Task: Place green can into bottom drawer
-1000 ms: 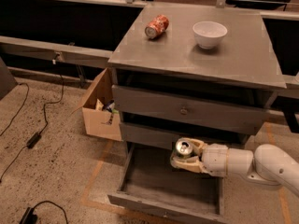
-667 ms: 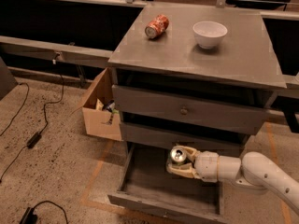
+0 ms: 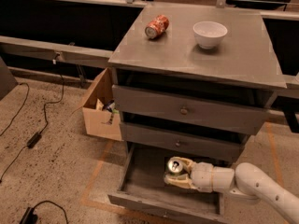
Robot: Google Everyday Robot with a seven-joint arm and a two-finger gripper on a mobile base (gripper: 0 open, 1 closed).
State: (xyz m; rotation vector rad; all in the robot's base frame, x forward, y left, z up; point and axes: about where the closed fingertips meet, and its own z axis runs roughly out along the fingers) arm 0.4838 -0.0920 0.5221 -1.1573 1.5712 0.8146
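The green can (image 3: 174, 167) shows its silver top and pull tab, upright, held inside the open bottom drawer (image 3: 140, 200). My gripper (image 3: 178, 172) reaches in from the right on a white arm (image 3: 252, 183) and is shut on the can, its cream fingers (image 3: 176, 181) wrapped around the can's body. The can sits low over the drawer's floor, near the middle; I cannot tell whether it touches the floor. The bottom drawer is pulled out below the two upper drawers.
A red-orange can (image 3: 156, 26) lies on its side and a white bowl (image 3: 210, 33) stands on the cabinet top (image 3: 243, 59). A cardboard box (image 3: 99, 110) sits left of the cabinet. Black cables (image 3: 32, 139) run over the floor at left.
My gripper has carried the green can leftward and down, deeper into the bottom drawer. The arm has followed it in from the right.
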